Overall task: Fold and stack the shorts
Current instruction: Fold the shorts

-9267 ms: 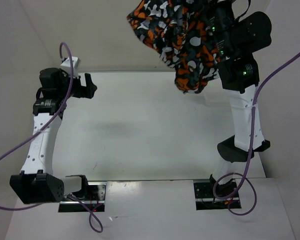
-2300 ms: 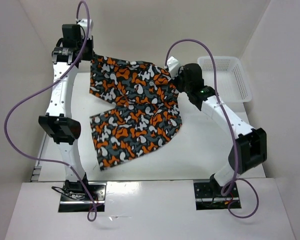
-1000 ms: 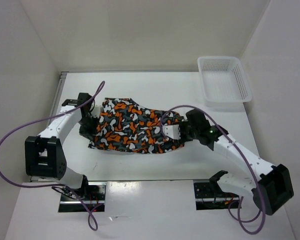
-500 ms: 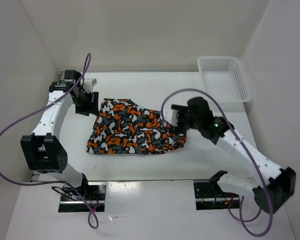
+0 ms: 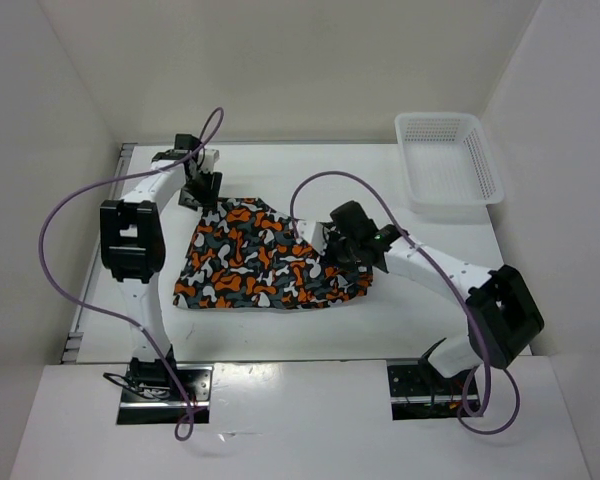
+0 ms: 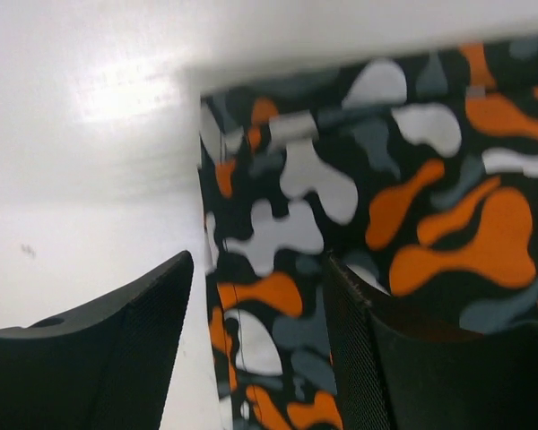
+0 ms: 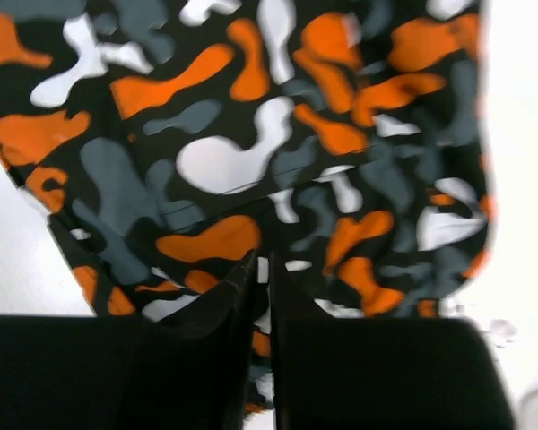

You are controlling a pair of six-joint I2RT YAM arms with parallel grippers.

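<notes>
Left gripper (image 6: pixel 256 262) fingers wide, straddling the far-left corner of the shorts (image 6: pixel 386 206): one finger over cloth, one over table (image 6: pixel 90 179). Right gripper (image 7: pixel 261 262) closed to a thin slit at the right edge; can't tell if cloth is pinched. Shorts lie mid-table, mostly flat, right side rumpled. Soft, light and floppy, likely not fragile; best taken at corners or hems, both sides together. Busy orange, white, grey and black blotch print.
</notes>
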